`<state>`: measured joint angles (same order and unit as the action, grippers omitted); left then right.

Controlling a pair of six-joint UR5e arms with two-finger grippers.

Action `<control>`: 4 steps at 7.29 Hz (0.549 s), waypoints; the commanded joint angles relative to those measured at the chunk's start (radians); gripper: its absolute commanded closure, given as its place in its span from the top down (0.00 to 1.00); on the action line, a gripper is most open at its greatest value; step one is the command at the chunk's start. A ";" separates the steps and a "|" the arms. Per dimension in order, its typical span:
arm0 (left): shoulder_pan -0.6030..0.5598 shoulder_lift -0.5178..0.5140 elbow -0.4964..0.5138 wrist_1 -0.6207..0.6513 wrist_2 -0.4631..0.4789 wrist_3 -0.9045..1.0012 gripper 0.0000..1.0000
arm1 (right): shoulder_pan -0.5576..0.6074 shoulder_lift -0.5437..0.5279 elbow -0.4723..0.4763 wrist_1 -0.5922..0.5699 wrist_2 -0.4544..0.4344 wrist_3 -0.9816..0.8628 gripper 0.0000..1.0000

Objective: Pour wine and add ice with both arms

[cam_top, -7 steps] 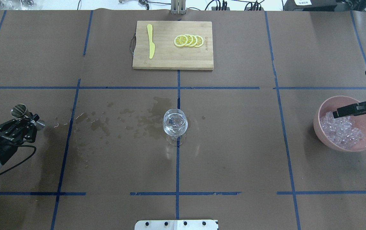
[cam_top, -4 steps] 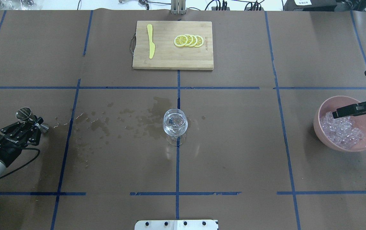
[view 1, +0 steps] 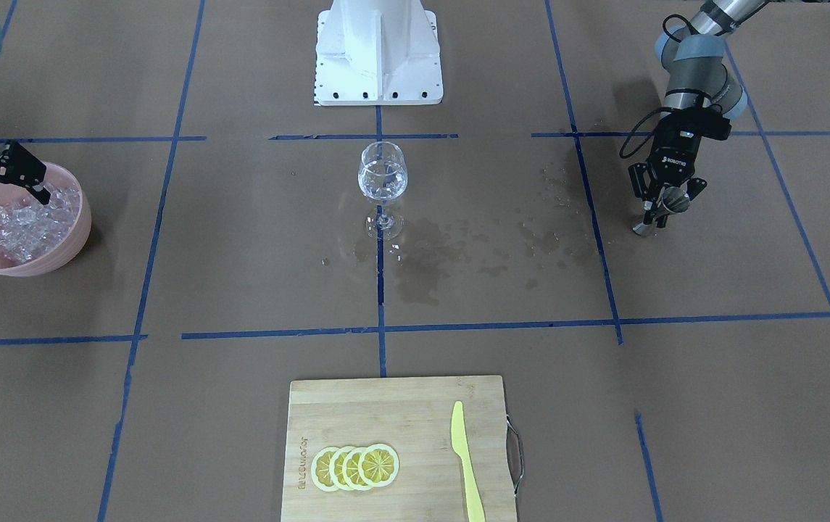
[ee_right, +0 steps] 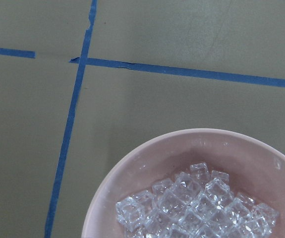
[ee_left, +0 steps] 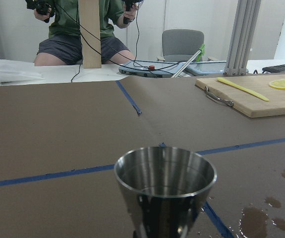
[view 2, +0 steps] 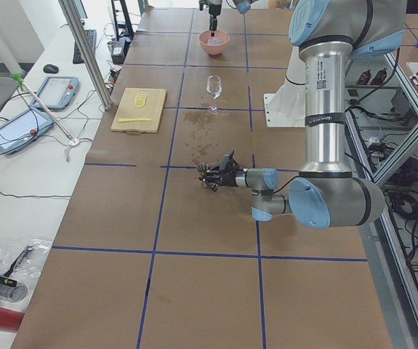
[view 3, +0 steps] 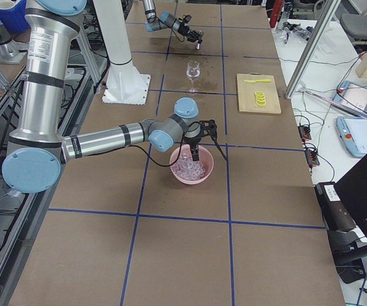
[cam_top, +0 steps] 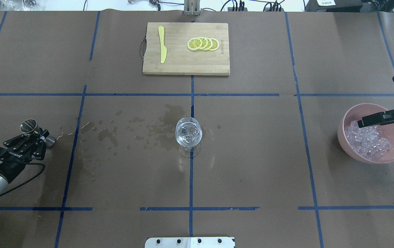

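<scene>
The small steel double-cone jigger [cam_top: 29, 125] is clamped in the left fingers [cam_top: 38, 137]. The clear glassy ice cubes [cam_top: 369, 141] below the wide-spread right fingers [cam_top: 372, 120] probably need grasping next.

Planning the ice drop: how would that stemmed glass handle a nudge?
Likely tippy: the glass has a wide bowl on a thin stem and small foot. Probably fragile, being thin and clear. Wet stains beside its foot may let it slide.
</scene>
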<state>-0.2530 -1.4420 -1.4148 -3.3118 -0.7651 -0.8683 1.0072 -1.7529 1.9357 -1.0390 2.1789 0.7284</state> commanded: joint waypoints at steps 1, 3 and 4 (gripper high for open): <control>0.003 0.000 0.000 0.000 -0.002 0.000 0.23 | -0.010 0.000 0.005 0.001 -0.002 0.023 1.00; 0.009 0.000 0.000 0.000 -0.002 0.000 0.28 | -0.013 0.000 0.005 0.002 -0.002 0.023 1.00; 0.009 0.000 0.000 0.000 -0.002 0.000 0.34 | -0.013 0.000 0.003 0.002 -0.002 0.023 1.00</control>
<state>-0.2451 -1.4420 -1.4143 -3.3119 -0.7669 -0.8682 0.9949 -1.7533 1.9401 -1.0372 2.1768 0.7513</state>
